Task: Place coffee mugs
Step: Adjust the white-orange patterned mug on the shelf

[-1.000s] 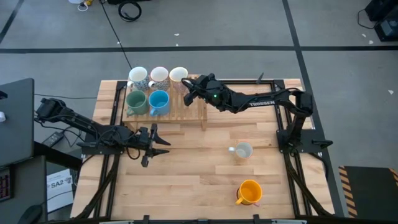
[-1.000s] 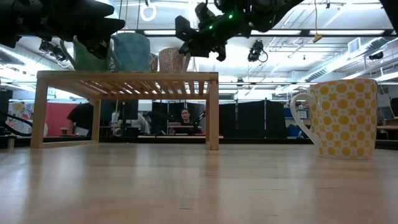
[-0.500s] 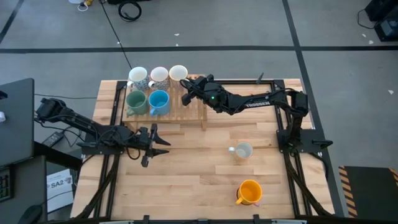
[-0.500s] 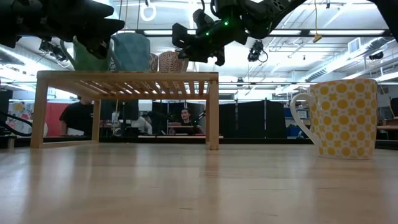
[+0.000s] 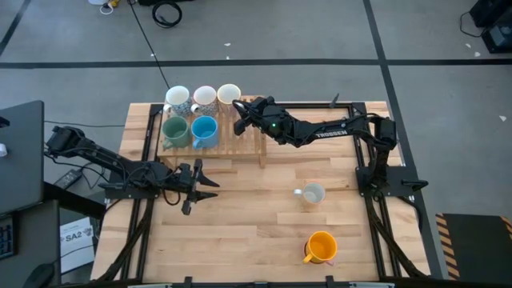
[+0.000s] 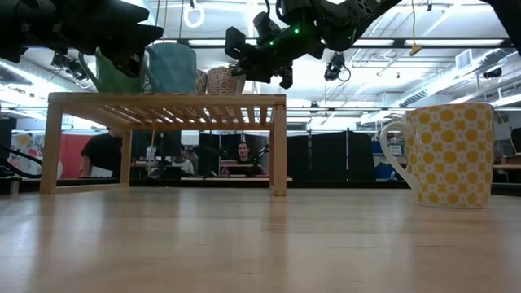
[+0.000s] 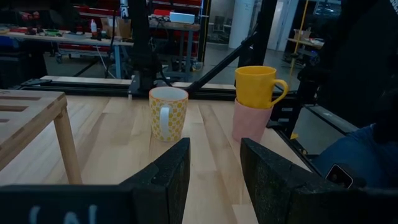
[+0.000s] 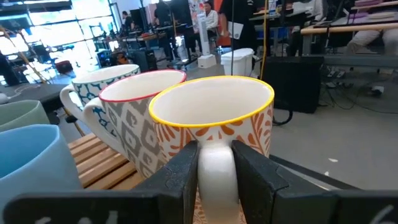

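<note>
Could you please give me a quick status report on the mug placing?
Right tool at the rack, fingers astride the orange-patterned mug's handle. Left tool open, idle over the table. Five mugs racked; nothing in the way.

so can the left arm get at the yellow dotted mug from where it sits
Probably yes. The left end effector hangs open facing the yellow dotted mug, with only bare table between them.

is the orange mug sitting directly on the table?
No. In the left wrist view the orange mug is stacked on top of a pink mug, which is what stands on the table.
</note>
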Robot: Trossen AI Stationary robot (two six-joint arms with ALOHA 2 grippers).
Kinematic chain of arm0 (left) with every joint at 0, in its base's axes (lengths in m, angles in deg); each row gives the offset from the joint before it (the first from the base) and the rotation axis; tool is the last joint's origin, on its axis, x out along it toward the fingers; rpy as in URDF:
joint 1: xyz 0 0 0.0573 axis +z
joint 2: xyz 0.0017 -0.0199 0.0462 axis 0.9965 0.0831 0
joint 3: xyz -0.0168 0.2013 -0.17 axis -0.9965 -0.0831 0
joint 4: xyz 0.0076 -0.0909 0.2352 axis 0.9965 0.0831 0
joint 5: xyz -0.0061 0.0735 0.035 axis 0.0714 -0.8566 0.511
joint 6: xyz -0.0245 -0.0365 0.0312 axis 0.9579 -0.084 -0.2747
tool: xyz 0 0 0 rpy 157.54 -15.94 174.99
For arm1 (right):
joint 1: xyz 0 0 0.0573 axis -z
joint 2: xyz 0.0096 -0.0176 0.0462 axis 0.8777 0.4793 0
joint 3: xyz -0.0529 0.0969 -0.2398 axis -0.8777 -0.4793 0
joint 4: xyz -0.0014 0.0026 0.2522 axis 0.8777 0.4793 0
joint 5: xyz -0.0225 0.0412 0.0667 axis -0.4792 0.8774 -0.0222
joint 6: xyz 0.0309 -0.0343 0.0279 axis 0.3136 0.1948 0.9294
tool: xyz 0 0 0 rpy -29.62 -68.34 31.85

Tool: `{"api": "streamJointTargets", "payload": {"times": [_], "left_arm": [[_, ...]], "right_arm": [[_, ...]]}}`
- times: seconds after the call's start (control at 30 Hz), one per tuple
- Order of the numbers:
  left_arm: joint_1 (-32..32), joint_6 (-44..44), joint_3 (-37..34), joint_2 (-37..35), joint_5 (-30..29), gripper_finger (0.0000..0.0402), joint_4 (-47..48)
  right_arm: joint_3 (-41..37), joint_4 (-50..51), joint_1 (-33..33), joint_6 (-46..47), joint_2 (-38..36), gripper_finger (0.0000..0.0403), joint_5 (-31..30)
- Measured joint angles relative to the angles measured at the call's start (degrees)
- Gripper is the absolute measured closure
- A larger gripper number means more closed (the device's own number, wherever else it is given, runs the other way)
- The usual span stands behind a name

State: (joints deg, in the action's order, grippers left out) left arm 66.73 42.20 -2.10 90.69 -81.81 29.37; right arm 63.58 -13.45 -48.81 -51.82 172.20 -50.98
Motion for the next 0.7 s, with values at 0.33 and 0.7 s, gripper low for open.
{"api": "streamJointTargets", "payload": {"times": [0.33,0.7], "left_arm": [[0.0,0.0,0.0,0.0,0.0,0.0253,0.0],[0.0,0.0,0.0,0.0,0.0,0.0253,0.0]], "right_arm": [[0.0,0.0,0.0,-0.1,-0.1,0.0292,4.7],[0.0,0.5,0.6,-0.2,-0.1,0.0244,5.2]]}}
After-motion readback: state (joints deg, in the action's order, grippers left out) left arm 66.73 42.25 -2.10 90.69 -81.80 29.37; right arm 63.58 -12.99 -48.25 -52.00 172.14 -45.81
